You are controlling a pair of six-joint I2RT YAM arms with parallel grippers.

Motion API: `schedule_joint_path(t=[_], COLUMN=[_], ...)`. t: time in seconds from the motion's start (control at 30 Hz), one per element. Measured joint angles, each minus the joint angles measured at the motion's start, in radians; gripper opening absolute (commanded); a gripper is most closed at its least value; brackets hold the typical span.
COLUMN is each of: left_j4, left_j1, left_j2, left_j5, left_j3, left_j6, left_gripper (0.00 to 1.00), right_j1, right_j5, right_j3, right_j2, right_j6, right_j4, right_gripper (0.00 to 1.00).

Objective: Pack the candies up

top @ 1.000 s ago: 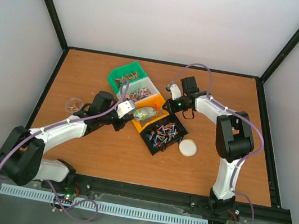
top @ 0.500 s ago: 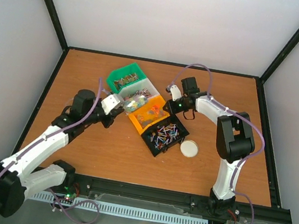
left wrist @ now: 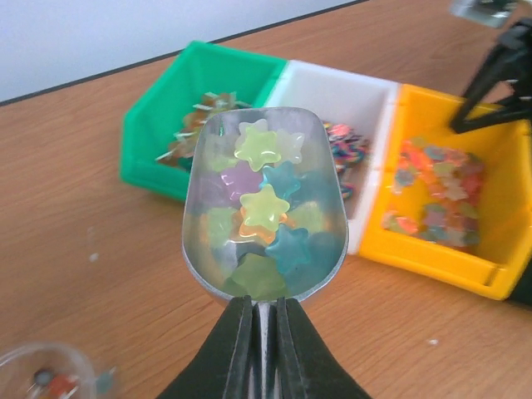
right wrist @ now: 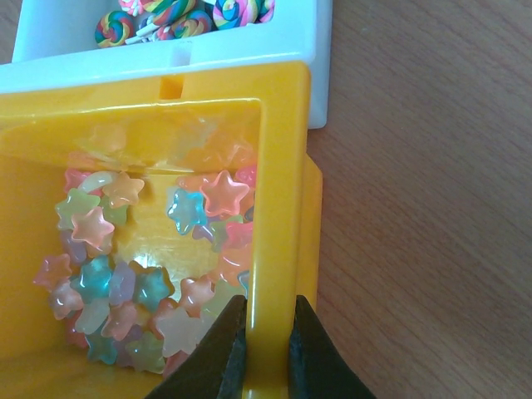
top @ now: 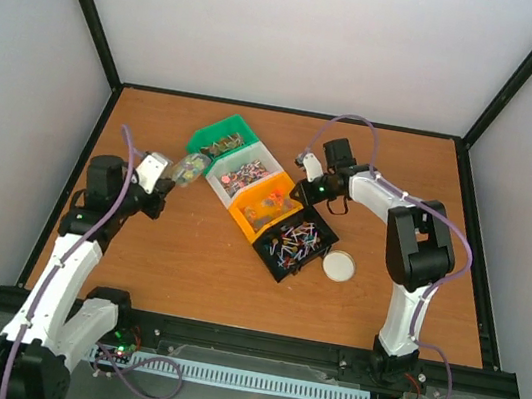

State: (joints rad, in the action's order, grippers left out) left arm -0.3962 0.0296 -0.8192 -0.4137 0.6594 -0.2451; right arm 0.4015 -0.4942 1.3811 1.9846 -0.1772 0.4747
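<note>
Left jaws clamp the scoop (left wrist: 193, 249) of star candies (left wrist: 264, 206); the clear cup (left wrist: 41, 378) lies front-left of the scoop. Right jaws pinch the yellow bin (right wrist: 278, 208) by its wall.

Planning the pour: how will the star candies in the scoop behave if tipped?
Probably slide out: the star candies look glossy and lie loose on the smooth scoop. Small, so likely light and apt to scatter. Heaped near the lip, some could spill early.
</note>
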Motion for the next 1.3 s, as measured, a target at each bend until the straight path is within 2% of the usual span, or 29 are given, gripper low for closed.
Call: schedule_joint_path(t=[0.3,0.67,0.87,1.3], left_j4=[-0.104,-0.275,-0.327,-0.369], left_j1=[-0.28,-0.528,-0.578,-0.582], left_j2=[0.012,0.01,-0.031,-0.108], left_j5=[-0.043,-0.129,-0.127,-0.035], left_j3=[0.021,0.053,0.054,0.071], left_j6=[-0.071,-0.271,-0.363,-0.431], left_gripper=[0.01,0.01,0.01,0.01], right_j1=[-0.002,-0.002,-0.002,-0.002], right_j5=[-0.03,-0.045,-0.048,-0.058], right_j3=[-0.054,-0.087,-0.094,-0.118], right_j2=[-0.032,-0.053,-0.058,-0.073], right_j6=[0.001,0.0,0.0,0.002], right_j4=[-0.018,-0.023,-0.023,-0.032], right_gripper=[0.03,0.03,0.03,0.03])
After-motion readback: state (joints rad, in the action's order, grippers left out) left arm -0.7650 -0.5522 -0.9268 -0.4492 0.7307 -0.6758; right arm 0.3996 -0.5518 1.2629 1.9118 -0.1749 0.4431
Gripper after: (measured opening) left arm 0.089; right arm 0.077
